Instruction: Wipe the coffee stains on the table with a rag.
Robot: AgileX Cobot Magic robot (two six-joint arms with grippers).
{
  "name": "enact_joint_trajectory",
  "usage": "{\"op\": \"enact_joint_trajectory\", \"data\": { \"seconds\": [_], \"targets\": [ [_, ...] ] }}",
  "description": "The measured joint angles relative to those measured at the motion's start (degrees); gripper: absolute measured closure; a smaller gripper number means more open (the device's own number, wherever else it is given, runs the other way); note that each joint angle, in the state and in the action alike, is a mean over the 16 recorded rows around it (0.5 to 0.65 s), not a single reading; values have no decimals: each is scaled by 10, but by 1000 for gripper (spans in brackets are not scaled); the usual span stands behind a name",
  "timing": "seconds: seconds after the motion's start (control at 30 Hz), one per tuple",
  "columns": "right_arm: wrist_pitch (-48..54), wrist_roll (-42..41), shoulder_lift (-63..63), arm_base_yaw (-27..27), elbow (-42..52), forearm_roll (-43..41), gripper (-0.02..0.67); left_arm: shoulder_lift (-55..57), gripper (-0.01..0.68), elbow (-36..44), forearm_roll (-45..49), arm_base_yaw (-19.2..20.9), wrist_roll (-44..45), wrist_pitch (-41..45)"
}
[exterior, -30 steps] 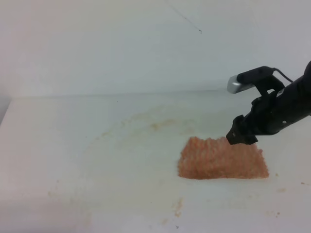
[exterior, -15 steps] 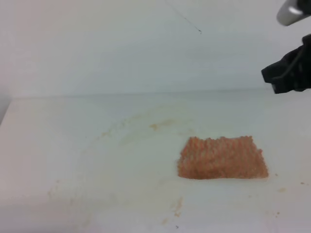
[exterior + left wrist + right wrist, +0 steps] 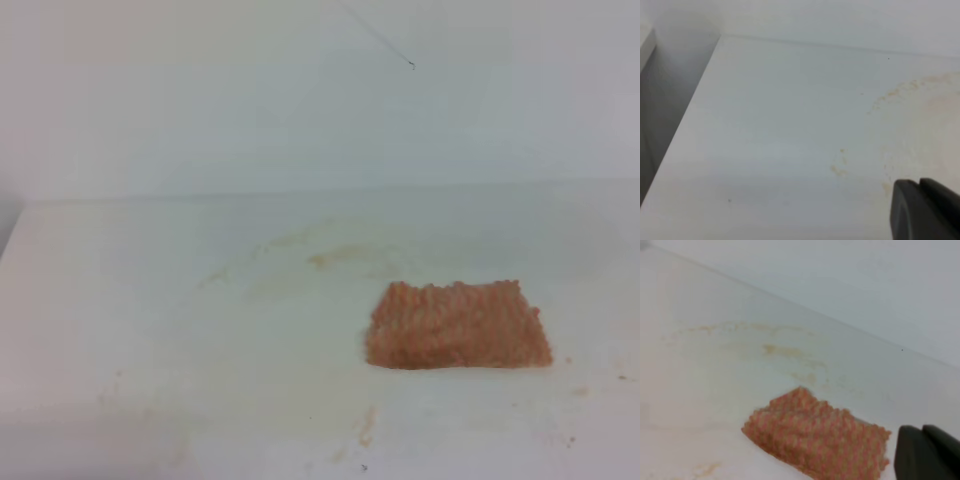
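I see the rag (image 3: 458,325) lying flat on the bench (image 3: 150,330), long axis left to right, with faint coffee stains (image 3: 330,257) just beyond and left of it. My right pincer (image 3: 927,452) is nearer, closed on nothing, the rag to its left. Left pincer (image 3: 925,210) looks closed, empty, well apart. Nothing stands between

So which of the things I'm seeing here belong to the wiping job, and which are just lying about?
Part of the job:
- rag, lying flat, not held
- coffee stains, pale tan smears behind and left of the rag
- table
- right pincer, shut, off the rag

Just lying about:
- nothing else shows except the white wall behind the table
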Motion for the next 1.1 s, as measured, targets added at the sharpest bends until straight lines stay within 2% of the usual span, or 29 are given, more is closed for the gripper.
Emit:
{"op": "enact_joint_trajectory", "data": {
  "seconds": [0.47, 0.67, 0.9, 1.1],
  "targets": [
    [2, 0, 2, 0, 22, 2, 649, -1, 672, 1, 0, 0, 0, -1],
    [0, 0, -34, 0, 54, 8, 649, -1, 672, 1, 0, 0, 0, -1],
    [-28, -13, -171, -1, 154, -2, 649, -1, 672, 1, 0, -1, 0, -1],
    [-108, -37, -350, -16, 287, -26, 649, -1, 672, 1, 0, -1, 0, -1]
  ]
}}
